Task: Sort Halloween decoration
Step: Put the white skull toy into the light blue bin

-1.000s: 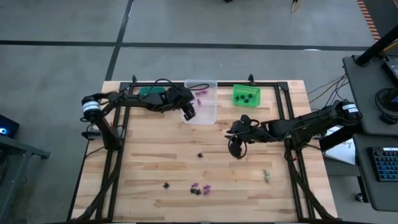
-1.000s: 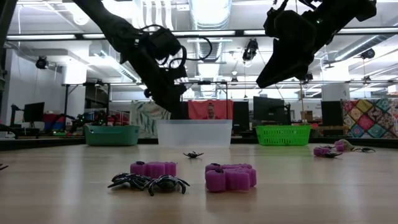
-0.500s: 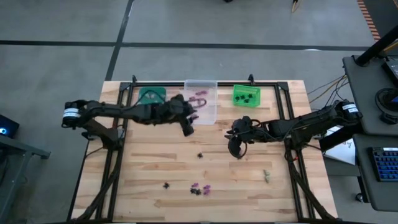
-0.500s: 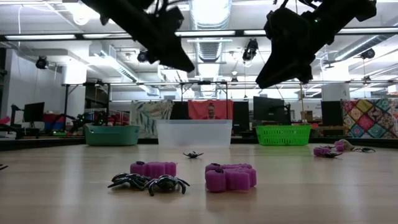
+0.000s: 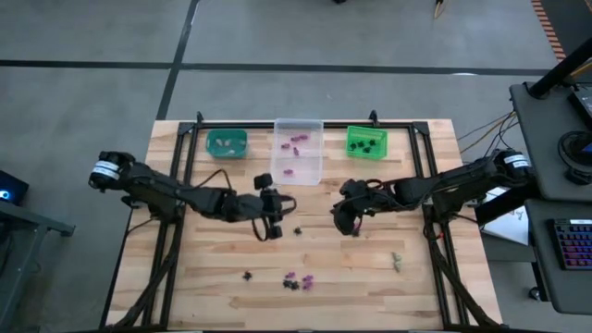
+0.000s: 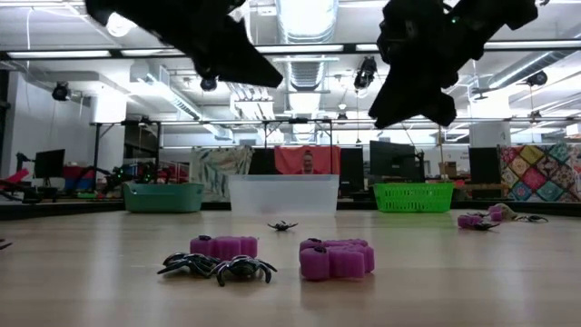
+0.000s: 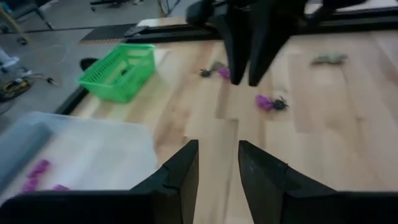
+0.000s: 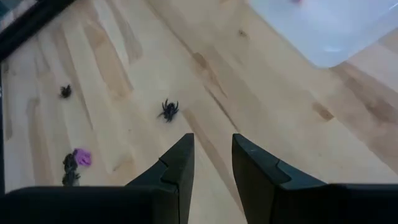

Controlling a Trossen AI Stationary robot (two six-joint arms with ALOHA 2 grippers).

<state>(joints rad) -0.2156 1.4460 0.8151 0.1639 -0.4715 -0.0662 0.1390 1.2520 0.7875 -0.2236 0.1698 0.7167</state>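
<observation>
A black spider (image 5: 298, 230) lies near the desk's (image 5: 213, 277) middle, with more purple and black trinkets (image 5: 298, 280) at six o'clock from it and a pale one (image 5: 396, 262) toward four. The left claw (image 5: 273, 231) hovers at its nine o'clock, fingers slightly spread, empty. The right claw (image 5: 345, 225) hovers at its three o'clock, also slightly spread, empty. The clear bin (image 5: 299, 157) at twelve holds purple pieces.
</observation>
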